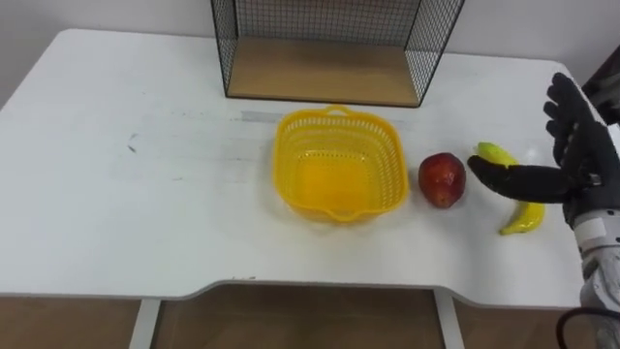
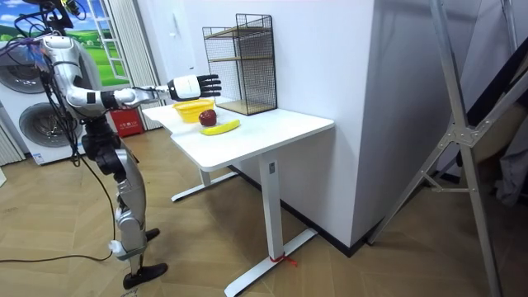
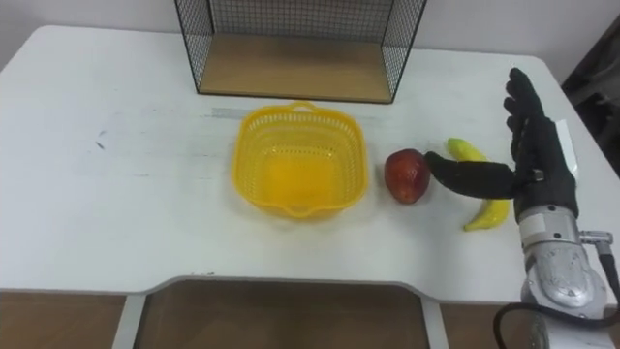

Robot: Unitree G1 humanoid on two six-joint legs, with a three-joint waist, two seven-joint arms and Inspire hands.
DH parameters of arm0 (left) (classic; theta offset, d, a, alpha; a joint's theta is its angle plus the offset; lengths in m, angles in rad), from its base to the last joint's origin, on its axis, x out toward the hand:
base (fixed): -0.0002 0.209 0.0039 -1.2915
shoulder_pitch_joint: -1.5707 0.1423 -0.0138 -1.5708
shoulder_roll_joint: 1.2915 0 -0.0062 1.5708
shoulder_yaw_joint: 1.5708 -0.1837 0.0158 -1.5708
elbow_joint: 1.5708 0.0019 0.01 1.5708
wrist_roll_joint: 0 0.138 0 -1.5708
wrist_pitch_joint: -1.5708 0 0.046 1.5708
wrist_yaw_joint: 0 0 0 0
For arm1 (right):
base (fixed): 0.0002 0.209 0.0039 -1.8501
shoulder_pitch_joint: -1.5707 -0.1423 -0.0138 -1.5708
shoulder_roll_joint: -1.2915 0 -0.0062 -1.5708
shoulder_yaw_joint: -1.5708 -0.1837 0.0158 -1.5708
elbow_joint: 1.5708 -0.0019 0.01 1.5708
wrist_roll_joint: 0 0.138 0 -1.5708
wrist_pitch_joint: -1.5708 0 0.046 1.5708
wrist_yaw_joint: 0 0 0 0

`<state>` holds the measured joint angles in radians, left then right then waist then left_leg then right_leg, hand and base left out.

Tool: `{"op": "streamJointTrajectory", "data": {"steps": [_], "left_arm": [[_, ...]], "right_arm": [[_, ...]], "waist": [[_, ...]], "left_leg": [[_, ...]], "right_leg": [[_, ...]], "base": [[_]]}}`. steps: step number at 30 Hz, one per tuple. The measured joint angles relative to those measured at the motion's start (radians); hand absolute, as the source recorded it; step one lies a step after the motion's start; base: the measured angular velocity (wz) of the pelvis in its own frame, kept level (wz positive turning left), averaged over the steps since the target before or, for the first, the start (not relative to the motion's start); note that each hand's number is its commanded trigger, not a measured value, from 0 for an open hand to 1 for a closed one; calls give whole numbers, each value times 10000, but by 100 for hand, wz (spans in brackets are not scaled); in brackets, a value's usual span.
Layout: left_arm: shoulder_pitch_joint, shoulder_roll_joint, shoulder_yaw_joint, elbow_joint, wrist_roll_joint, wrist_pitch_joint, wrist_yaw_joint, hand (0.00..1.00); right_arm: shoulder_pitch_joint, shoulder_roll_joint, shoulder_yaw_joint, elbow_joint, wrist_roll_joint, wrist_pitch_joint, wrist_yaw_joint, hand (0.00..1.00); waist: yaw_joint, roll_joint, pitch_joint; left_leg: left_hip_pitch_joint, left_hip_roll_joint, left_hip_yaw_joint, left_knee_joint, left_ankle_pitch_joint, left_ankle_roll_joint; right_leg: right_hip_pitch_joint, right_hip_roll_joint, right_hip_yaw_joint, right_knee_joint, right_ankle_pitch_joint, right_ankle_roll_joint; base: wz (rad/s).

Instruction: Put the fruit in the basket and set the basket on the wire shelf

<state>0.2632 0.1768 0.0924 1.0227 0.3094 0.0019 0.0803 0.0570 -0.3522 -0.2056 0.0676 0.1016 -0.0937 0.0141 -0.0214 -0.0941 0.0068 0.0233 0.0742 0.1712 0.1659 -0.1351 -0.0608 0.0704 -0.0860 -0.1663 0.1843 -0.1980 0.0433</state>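
Observation:
An empty yellow basket (image 1: pixel 339 163) (image 3: pixel 298 160) sits in the middle of the white table (image 1: pixel 145 194). To its right lies a red apple (image 1: pixel 442 179) (image 3: pixel 407 175), then a yellow banana (image 1: pixel 523 215) (image 3: pixel 487 210). My right hand (image 1: pixel 576 150) (image 3: pixel 536 155) hovers open over the banana, fingers straight and thumb stretched toward the apple, holding nothing. The wire shelf (image 1: pixel 325 48) (image 3: pixel 291 44) with a wooden floor stands at the table's far edge behind the basket. In the room view the right hand (image 2: pixel 194 86) reaches out over the fruit (image 2: pixel 216 122).
The left half of the table is bare apart from a small dark mark (image 1: pixel 132 146). The table's front edge has a curved cut-out (image 1: pixel 320 283). In the room view washing machines (image 2: pixel 37 124) stand behind me.

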Motion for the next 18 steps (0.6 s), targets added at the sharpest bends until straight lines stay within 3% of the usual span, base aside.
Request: {"op": "streamJointTrajectory", "data": {"steps": [11, 18], "left_arm": [[-61, 72, -2, 15, 3, -27, -9, 0], [-185, 202, -208, 179, 110, -83, -111, 0]], "right_arm": [[1, 1, 330, 12, -296, 2, 912, 0], [-239, 7, 610, 891, -557, 96, 1477, 0]], "waist": [[27, -96, 0], [35, -94, 104]], "left_leg": [[19, -3, -13, 1, 0, 0], [79, -2, -33, 24, -8, 5]], "right_leg": [[38, 0, -5, 3, 8, -11], [133, -3, -39, -20, 8, -11]], "base": [[0], [0]]}}
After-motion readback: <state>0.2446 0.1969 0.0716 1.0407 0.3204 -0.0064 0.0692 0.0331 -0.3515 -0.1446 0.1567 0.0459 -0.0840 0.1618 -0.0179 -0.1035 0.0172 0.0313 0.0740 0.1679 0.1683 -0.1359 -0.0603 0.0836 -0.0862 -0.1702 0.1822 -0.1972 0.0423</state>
